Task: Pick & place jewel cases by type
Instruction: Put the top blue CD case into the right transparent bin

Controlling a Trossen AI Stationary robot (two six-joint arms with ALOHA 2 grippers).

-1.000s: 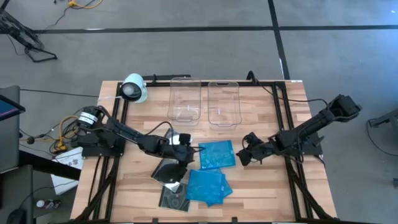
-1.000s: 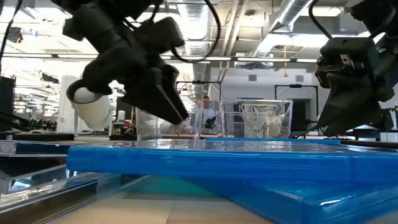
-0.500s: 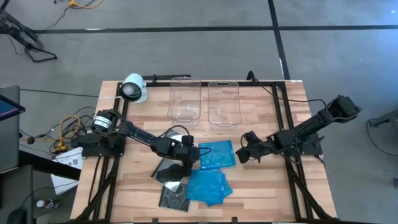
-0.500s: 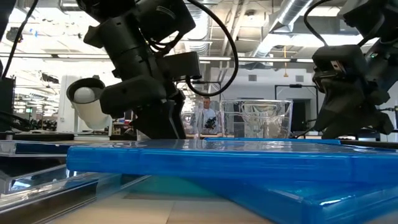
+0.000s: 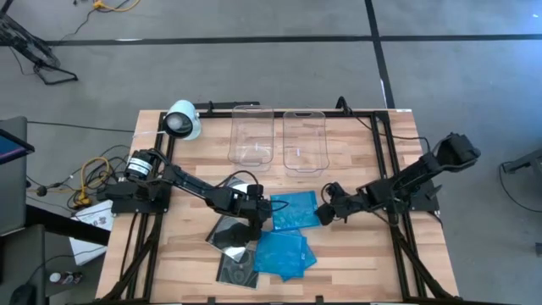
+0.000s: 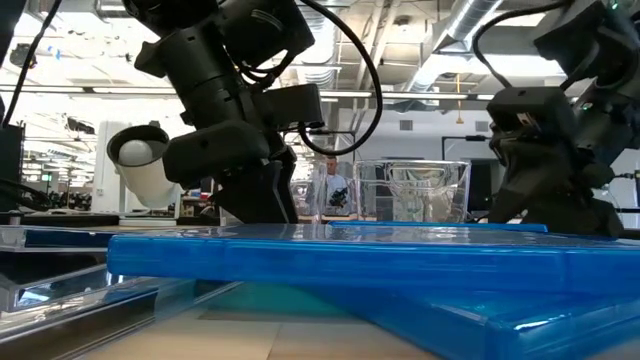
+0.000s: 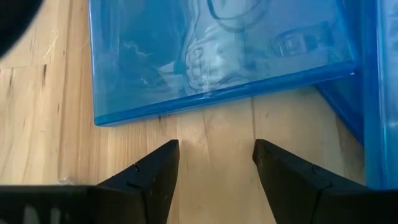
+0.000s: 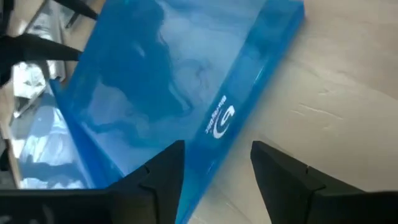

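Observation:
A translucent blue jewel case (image 5: pixel 294 210) lies flat at mid-table. More blue cases (image 5: pixel 282 252) lie stacked on its near side. Clear/black cases (image 5: pixel 229 234) with silver discs rest left of those. My left gripper (image 5: pixel 256 213) is low at the upper blue case's left edge (image 7: pixel 217 99). It is open, with bare wood between its fingers (image 7: pixel 160 167). My right gripper (image 5: pixel 325 208) is open at that case's right edge, the spine (image 8: pixel 249 99) running toward the gap between its fingers (image 8: pixel 166 163). In the low view the front blue case (image 6: pixel 330 255) hides both grippers' fingertips.
Two clear rectangular tubs (image 5: pixel 252 135) (image 5: pixel 305 140) stand side by side at the far edge. A white round device (image 5: pixel 182 119) sits at the far left corner. Black frame rails (image 5: pixel 385 169) run along the table's sides. Bare wood shows on the right near side (image 5: pixel 356 263).
My left gripper moved a little toward the right and near edges, came down and tipped more upright beside the blue case's left edge, then stayed there. My right gripper crept leftward toward the same case's right edge. The cases have not moved.

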